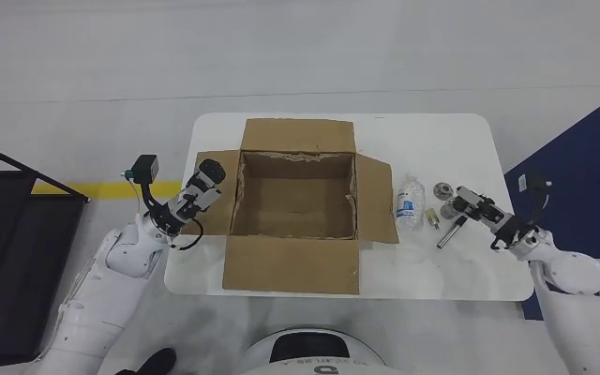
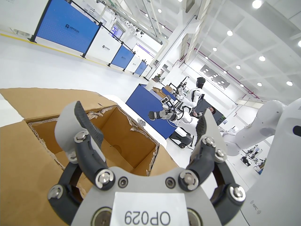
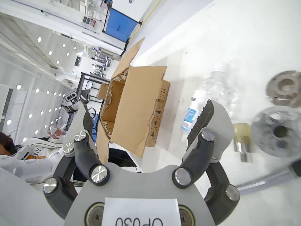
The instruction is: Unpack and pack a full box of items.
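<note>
Left arm comes in from your front-left corner, elbow bent. Left tool (image 2: 141, 118) sits over the tabletop's (image 1: 422, 272) left edge, just beside the box's (image 1: 291, 265) left flap, fingers apart, holding nothing. Right arm comes in from the front-right. Right tool (image 3: 145, 116) is near the right edge, aimed at the box, fingers apart, just beside the flanges (image 1: 444, 192). Box is mid-tabletop with all four flaps folded out. Between box and right tool you have the bottle (image 1: 409, 199) lying down, a brass fitting (image 1: 431, 218) and a metal rod (image 1: 447, 234). Pale floor (image 1: 281, 56), yellow line (image 1: 94, 188) off the left, blue partition (image 1: 562, 159) off the right.
</note>
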`<state>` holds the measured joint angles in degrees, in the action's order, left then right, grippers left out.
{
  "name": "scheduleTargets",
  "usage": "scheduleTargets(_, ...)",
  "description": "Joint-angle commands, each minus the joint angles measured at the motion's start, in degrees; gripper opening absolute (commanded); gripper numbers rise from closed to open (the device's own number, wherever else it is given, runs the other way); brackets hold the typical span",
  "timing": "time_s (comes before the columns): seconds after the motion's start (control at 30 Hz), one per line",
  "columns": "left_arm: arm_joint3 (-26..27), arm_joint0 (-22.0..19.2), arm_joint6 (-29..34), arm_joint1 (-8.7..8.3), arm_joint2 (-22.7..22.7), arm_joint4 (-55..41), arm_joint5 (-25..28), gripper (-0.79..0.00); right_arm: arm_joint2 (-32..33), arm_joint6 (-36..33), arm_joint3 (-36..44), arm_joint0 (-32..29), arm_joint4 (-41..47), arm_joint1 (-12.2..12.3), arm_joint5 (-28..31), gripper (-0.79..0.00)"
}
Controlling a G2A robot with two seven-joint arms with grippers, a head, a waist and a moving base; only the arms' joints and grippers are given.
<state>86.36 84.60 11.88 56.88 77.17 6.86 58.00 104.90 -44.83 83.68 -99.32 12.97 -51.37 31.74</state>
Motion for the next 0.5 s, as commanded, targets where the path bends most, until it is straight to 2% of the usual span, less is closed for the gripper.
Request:
scheduleTargets(0.0,0.0,0.0,0.0,0.0,0.0,0.0,0.0,0.0,2.6,0.9,-0.9,-1.9,0.3,0.1,1.4,0.0)
scheduleTargets(0.1,0.0,0.0,0.0,0.0,0.0,0.0,0.0,0.0,6.3,3.2,-1.6,-4.7,0.0,0.1,1.1,0.0)
scheduleTargets(0.2,0.0,0.0,0.0,0.0,0.0,0.0,0.0,0.0,7.7,5.9,-0.7,-5.3,-4.3,0.2,-5.1,0.0)
scheduleTargets(0.37,0.0,0.0,0.0,0.0,0.0,0.0,0.0,0.0,4.0,6.6,2.8,-3.3,-17.4,0.5,-16.5,0.0)
scheduleTargets(0.47,0.0,0.0,0.0,0.0,0.0,0.0,0.0,0.0,1.0,6.6,4.3,-1.5,-22.3,0.4,-21.0,-0.12)
